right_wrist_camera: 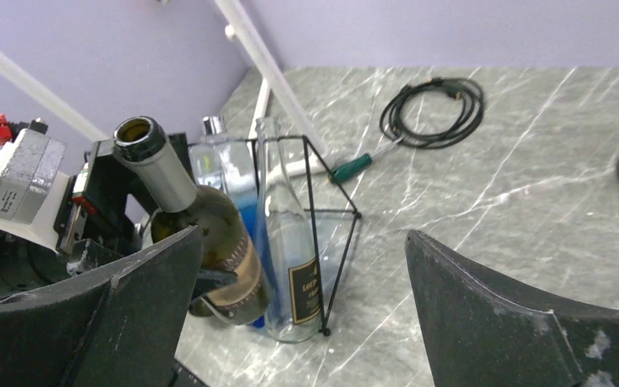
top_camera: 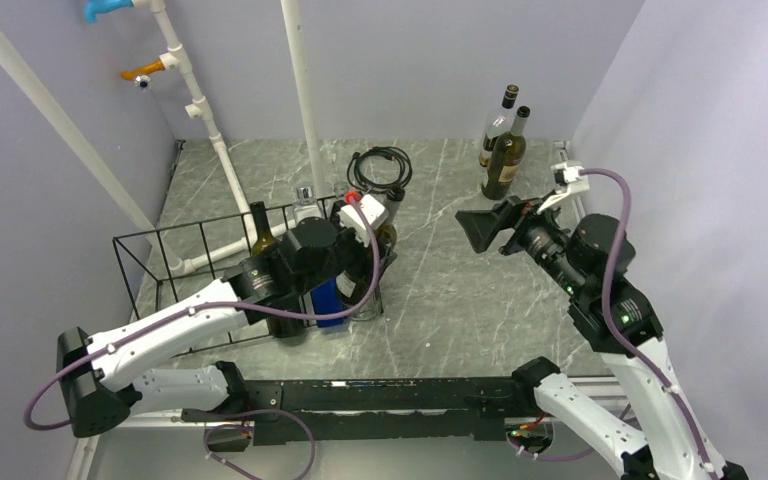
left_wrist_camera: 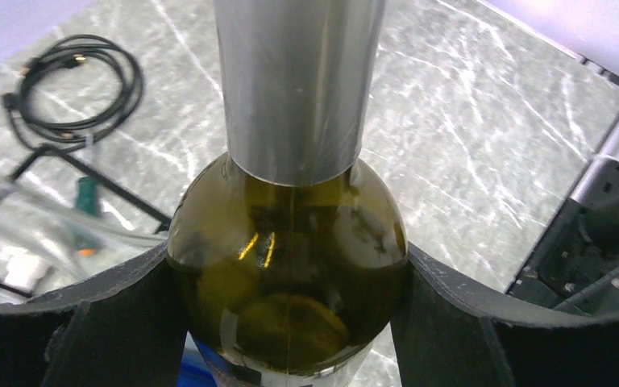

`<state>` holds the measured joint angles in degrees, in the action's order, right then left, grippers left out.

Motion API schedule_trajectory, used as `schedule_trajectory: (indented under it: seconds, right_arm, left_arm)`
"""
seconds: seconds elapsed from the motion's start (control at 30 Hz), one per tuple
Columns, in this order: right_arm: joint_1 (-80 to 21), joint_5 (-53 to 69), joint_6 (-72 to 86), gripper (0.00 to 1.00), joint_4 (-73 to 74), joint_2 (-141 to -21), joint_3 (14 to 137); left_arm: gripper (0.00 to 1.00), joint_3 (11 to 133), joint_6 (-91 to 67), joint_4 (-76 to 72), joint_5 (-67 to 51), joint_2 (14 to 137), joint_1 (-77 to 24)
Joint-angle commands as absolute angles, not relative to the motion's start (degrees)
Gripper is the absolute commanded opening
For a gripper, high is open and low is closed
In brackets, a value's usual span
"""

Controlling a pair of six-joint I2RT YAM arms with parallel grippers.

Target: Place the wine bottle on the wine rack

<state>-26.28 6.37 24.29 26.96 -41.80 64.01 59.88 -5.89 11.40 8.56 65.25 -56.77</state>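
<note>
The left end effector is clenched on the wine bottle, which tilts at the right end of the wine rack; whether its base rests there is unclear. The right end effector hangs released above the counter.

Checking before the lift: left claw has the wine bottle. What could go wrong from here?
1. The left claw grips the wine bottle at its curved glass shoulder; it may slip.
2. The bottle leans close beside a clear bottle at the wine rack end; moving it could topple that.
</note>
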Motion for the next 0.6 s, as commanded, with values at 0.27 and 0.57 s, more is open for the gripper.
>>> schedule_trajectory:
  seconds: [0.27, 0.57]
  right_arm:
    - [-26.27, -0.26, 26.04, 1.00, 27.49, -39.71, 62.67]
    - [-26.26, -0.26, 25.81, 1.00, 29.18, -38.88, 63.01]
  left_arm:
    - [0.00, 54.88, 4.12, -1.96, 35.94, 54.12, -56.25]
    - [0.00, 50.85, 10.16, -8.64, 44.42, 49.08, -56.25]
